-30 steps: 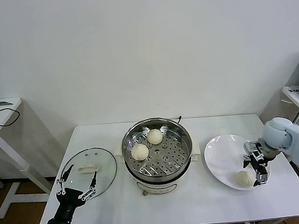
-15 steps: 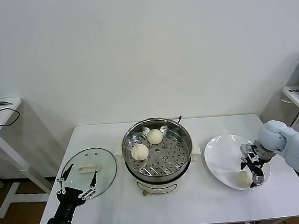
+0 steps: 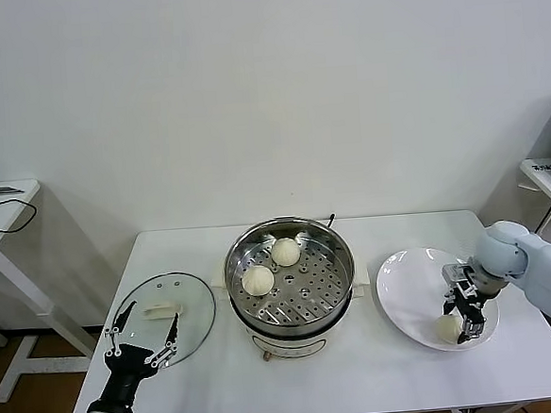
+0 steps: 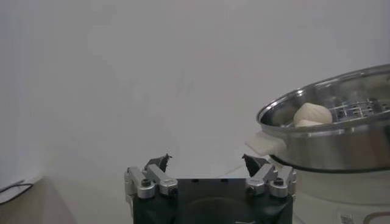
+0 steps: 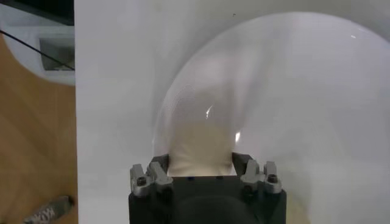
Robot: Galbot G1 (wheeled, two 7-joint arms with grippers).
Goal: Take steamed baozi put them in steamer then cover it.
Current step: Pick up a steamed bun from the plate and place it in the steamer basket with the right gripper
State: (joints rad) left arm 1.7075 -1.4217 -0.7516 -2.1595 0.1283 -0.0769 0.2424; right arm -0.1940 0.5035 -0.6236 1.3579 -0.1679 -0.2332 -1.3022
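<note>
Two small, round, cream-white steamed baozi (image 3: pixel 258 280) (image 3: pixel 285 251) are already seated on the perforated tray of the large, shiny stainless-steel steamer (image 3: pixel 290 274), which stands on its white base at the middle of the white table (image 3: pixel 381 369). One sits toward the far rim, the other nearer the left wall; the rest of the tray is bare.

A further baozi (image 3: pixel 448 327) is seen on the shallow white plate (image 3: pixel 404 287) to the right of the steamer, at the plate's near edge. No other bun can be made out on the plate. The right gripper (image 3: pixel 463 318) is lowered over this bun, and in the right wrist view the pale dough (image 5: pixel 201 152) fills the gap between the fingers (image 5: pixel 159 168), which stand on either side of it. They appear parted around the bun, and a firm grip cannot be confirmed.

The round clear glass cover (image 3: pixel 165 316) with its metal rim and white handle lies flat on the table to the left of the steamer, close beside the pot. The left gripper (image 3: pixel 142 350) is held at the near edge of the cover with its fingers (image 4: pixel 157 164) spread wide and nothing between them.

The task is judged to be partly done: the plate's bun has yet to be carried to the tray, and the covering step has not been started.
</note>
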